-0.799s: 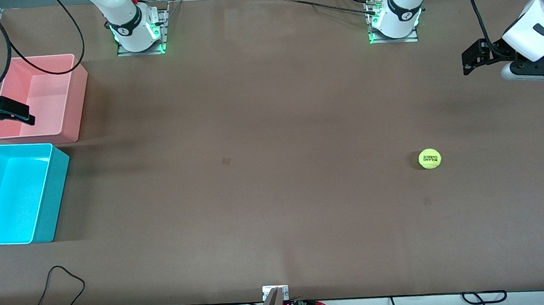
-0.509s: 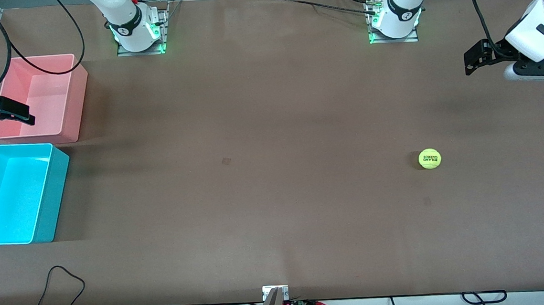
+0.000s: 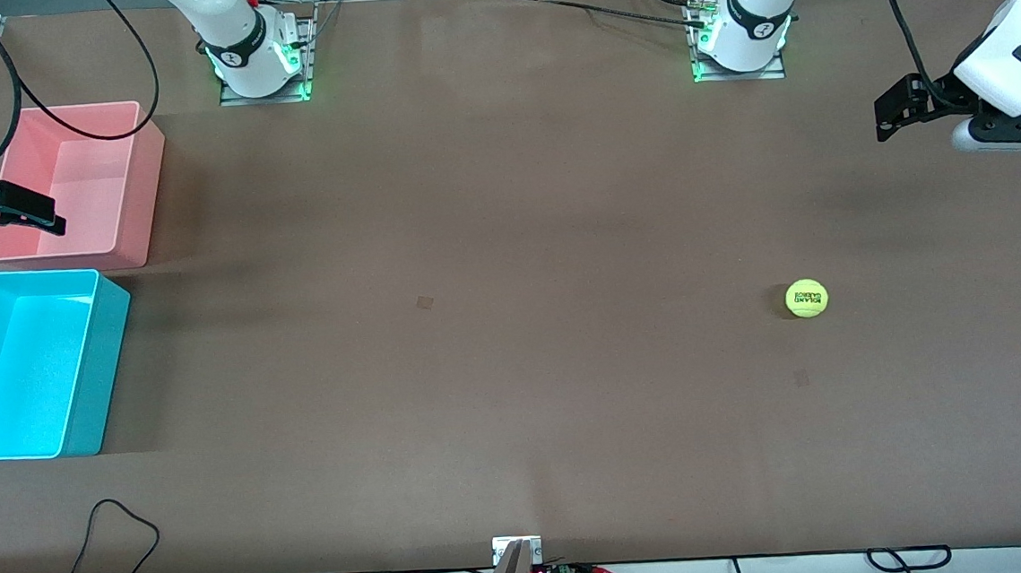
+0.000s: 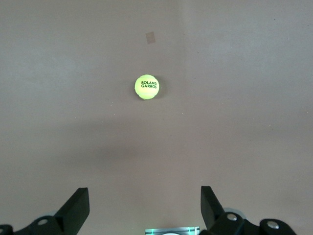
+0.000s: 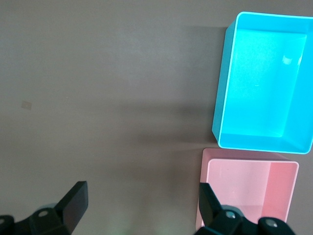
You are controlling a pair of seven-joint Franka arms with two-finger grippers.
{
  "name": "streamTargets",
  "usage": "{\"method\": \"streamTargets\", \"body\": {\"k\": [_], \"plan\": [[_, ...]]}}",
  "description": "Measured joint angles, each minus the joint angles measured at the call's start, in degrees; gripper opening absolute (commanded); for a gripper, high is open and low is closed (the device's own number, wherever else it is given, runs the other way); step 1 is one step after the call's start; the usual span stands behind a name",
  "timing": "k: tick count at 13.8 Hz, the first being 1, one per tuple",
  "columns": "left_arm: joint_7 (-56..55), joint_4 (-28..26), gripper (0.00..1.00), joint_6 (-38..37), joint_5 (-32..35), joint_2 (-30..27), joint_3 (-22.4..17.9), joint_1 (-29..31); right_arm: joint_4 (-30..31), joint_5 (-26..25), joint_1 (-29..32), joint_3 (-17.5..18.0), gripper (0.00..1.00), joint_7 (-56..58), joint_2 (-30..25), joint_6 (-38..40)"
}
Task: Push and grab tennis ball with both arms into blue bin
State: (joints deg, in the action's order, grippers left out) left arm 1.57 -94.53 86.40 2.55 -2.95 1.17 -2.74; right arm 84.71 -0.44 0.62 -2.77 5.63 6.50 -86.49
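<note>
The tennis ball is seen lying alone on the brown worktop, toward the left arm's end, with its black lettering turned upward. The left pincer is held in the air over that end of the worktop, well apart from the ball, its fingers spread wide and nothing gripped between them. The right pincer is held over the edge of the pink bin, released as well, with both fingers set far apart and nothing between them. The blue bin is placed at the right arm's end of the worktop, just beside the pink bin and nearer to the front camera, with nothing seen in it
</note>
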Motion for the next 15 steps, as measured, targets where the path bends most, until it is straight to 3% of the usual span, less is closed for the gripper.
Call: {"method": "streamTargets", "body": {"k": [6,7,9,10,11,15], "plan": [[0.0,0.0,1.0,0.0,0.0,1.3,0.1,0.0,0.1,-0.1,0.0,0.0,1.0,0.0,0.0,0.0],[0.0,0.0,0.87,0.0,0.0,1.5,0.1,0.0,0.1,-0.1,0.0,0.0,1.0,0.0,0.0,0.0],[0.0,0.1,0.28,-0.4,0.0,1.9,0.1,0.0,0.1,-0.1,0.1,-0.1,1.0,0.0,0.0,0.0],[0.0,0.1,0.08,-1.4,0.0,1.9,0.1,0.0,0.2,-0.1,0.1,-0.1,1.0,0.0,0.0,0.0],[0.0,0.1,0.01,-2.5,0.0,2.0,0.1,0.0,0.2,-0.1,0.1,-0.2,1.0,0.0,0.0,0.0],[0.0,0.5,0.01,-3.9,0.0,2.0,0.3,0.0,0.4,-0.1,0.1,-0.2,1.0,0.0,0.2,0.0]]}}
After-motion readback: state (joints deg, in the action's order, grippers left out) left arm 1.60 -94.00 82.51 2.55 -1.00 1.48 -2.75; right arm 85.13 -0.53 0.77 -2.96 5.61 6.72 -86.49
